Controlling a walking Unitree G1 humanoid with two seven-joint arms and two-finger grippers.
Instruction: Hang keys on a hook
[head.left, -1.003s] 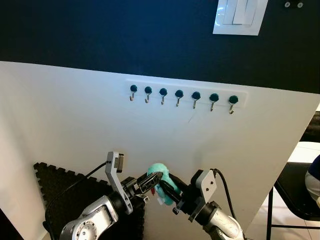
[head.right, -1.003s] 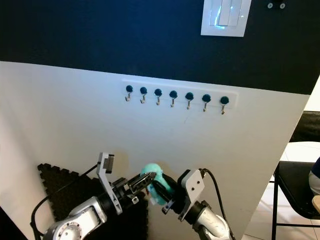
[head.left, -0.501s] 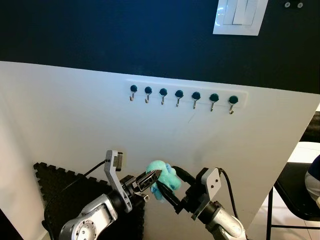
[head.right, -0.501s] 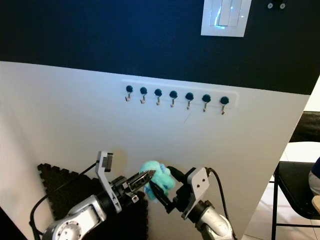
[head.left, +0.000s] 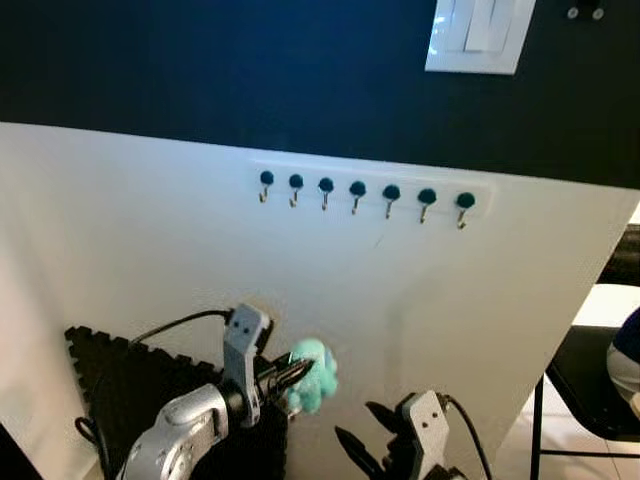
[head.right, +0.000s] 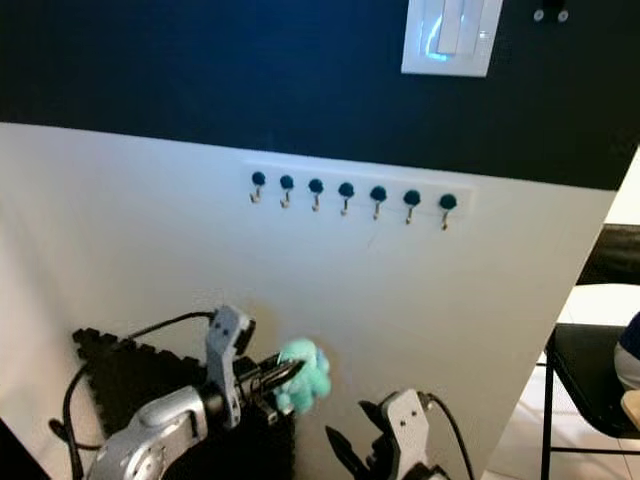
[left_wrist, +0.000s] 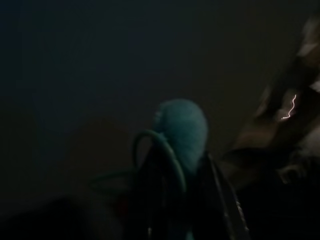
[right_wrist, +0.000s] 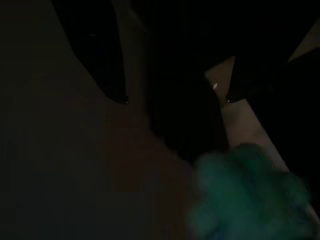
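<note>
Teal plush keychain (head.left: 310, 374) sits clamped in my left jaws (head.left: 288, 377); my right jaws (head.left: 367, 437) hang spread apart below. Next I lift toward the hooks (head.left: 355, 195) well above.

A white wall panel (head.left: 150, 230) fills the middle of the frame beneath a dark upper band. On it, right of centre, a white rail (head.left: 370, 172) carries seven dark-knobbed hooks (head.left: 357, 195) in a row. At lower left a black foam mat (head.left: 110, 375) lies against its foot.
</note>
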